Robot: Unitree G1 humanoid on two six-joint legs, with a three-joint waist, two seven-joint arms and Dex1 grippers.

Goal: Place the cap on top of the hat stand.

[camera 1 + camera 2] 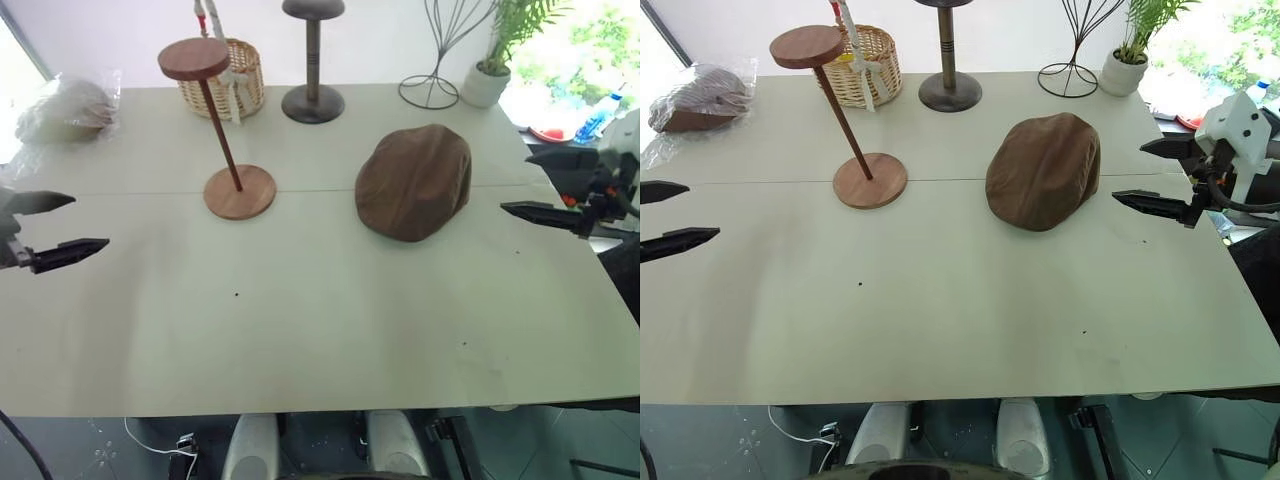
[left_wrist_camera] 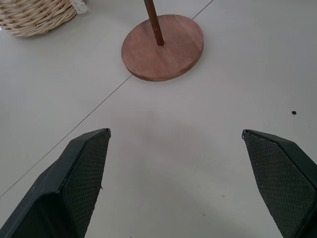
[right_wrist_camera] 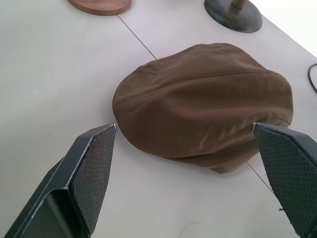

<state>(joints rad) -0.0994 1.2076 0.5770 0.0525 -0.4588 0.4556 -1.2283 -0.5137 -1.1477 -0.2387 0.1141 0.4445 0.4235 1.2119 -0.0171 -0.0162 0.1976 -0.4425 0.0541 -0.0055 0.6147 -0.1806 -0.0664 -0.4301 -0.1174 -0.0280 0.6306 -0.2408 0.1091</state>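
The brown cap lies flat on the pale table, right of centre. Left of it stands the reddish wooden hat stand, its slanted rod joining a small top disc and a round base. My right gripper hovers open just right of the cap, fingers pointing at it; the cap lies beyond its fingertips. At the table's left edge my left gripper is open and empty, aimed toward the stand's base.
A wicker basket, a dark grey stand with a thick post, a black wire stand and a potted plant line the back edge. A plastic-wrapped bundle sits at the back left corner.
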